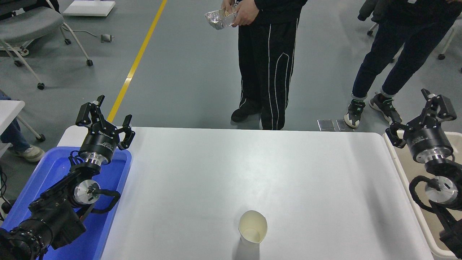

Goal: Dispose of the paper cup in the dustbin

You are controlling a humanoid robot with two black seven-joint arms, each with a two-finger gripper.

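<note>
A: Standing upright near the front edge of the table (252,162), the paper cup (252,226) is seen empty and ungripped.

B: The right gripper (418,115), spread wide, is held over the dustbin (397,159), whose visible interior is bare. The cup may be tipped or crushed if gripped off-centre. The left gripper (108,115), also spread, is parked above the blue tray (54,169).

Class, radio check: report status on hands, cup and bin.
Both hands open, empty: left hand over blue tray, right hand over bin. Paper cup upright on table, untouched. Nothing in the way.
</note>
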